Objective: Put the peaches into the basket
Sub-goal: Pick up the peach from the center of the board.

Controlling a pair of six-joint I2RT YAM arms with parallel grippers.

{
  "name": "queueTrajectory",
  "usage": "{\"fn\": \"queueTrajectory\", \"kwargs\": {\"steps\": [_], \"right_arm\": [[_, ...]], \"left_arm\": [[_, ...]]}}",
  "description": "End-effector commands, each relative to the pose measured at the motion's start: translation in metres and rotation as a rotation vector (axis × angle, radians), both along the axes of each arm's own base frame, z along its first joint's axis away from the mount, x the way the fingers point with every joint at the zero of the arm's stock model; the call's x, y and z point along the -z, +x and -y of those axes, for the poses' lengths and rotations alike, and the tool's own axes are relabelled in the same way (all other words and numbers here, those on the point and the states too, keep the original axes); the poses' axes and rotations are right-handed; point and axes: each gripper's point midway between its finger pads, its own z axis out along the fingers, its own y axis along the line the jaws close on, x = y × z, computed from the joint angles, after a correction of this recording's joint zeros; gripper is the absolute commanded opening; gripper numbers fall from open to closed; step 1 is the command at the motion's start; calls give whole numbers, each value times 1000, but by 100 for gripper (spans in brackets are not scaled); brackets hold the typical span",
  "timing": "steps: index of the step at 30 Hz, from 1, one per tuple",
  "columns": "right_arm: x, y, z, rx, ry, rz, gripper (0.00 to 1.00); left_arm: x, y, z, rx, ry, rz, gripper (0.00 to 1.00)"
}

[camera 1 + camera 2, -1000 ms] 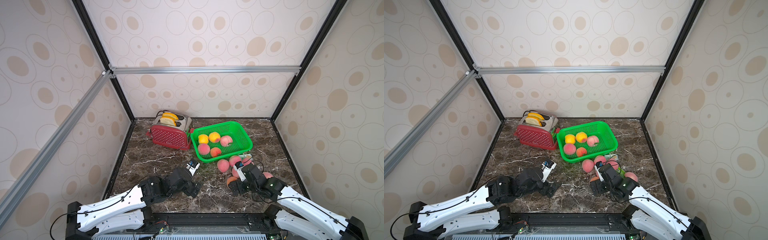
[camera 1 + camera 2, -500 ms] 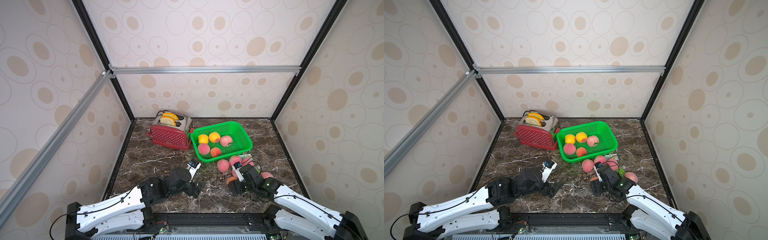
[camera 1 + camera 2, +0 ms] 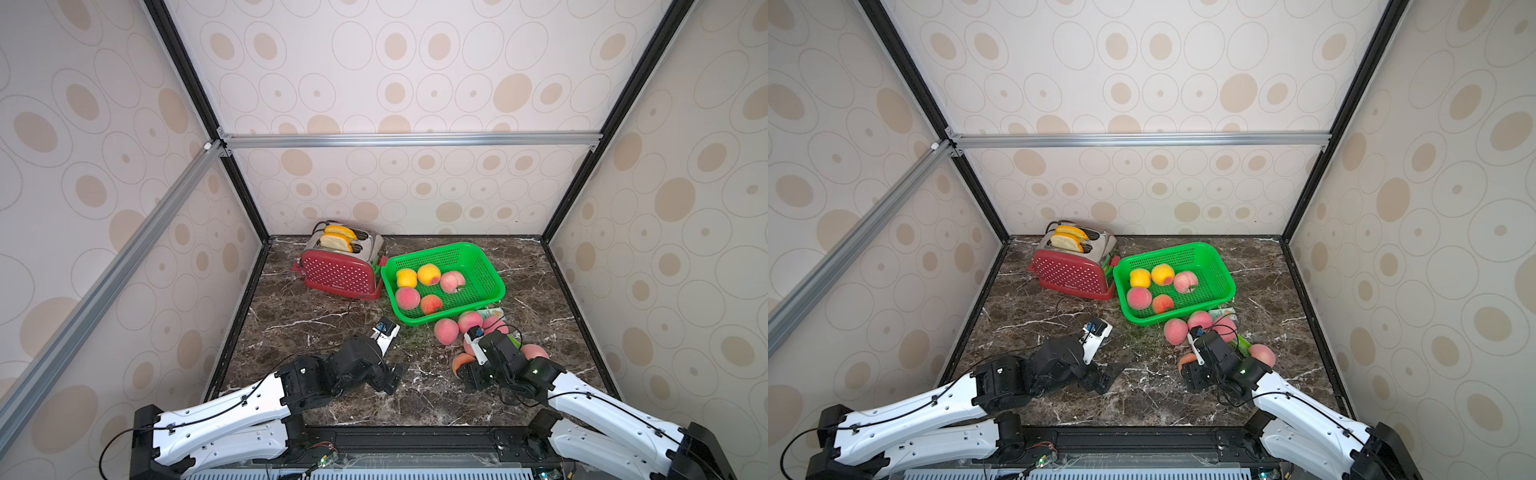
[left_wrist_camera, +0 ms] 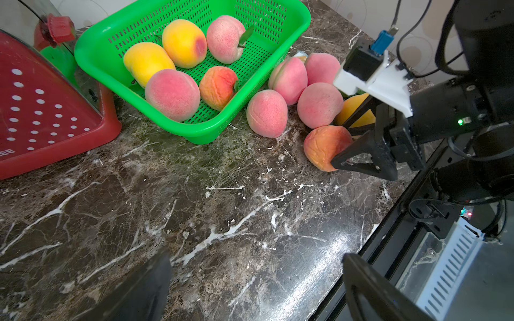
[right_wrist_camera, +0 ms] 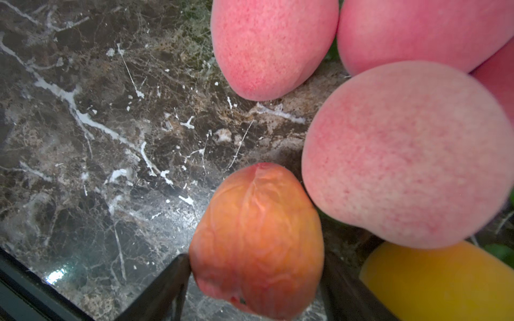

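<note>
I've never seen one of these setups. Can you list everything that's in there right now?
Toaster: one, red with white dots, at the back of the table, left of the basket.
Bread slices: two, yellow-crusted, standing in the toaster's slots.
Basket: one, bright green, beside the toaster.
Peaches in the basket: five; two yellow, two pink, one orange-red.
Peaches on the table: seven visible; five pink, one yellow, one orange-red, clustered in front of the basket.
Packet: one, pale, by the basket's near corner.
Table: one, dark marble.
Left gripper: black, open, over bare table.
Right gripper: black, closing on the orange-red peach on the table.
</note>
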Motion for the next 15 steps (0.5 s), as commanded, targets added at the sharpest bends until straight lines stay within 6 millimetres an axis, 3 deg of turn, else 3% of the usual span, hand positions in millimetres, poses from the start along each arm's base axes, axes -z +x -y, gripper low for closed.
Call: {"fn": "queueTrajectory", "kwargs": {"steps": [1, 10, 15], "right_arm": [[1, -2, 1, 3, 4, 1, 73], [2, -3, 1, 3, 8, -3, 71], [-11, -5, -2, -2, 35, 6, 69]], "left_arm": [[-7, 1, 1, -3, -22, 23, 98], [-9, 1, -2, -12, -27, 32, 98], [-6, 2, -1, -13, -20, 30, 98]]}}
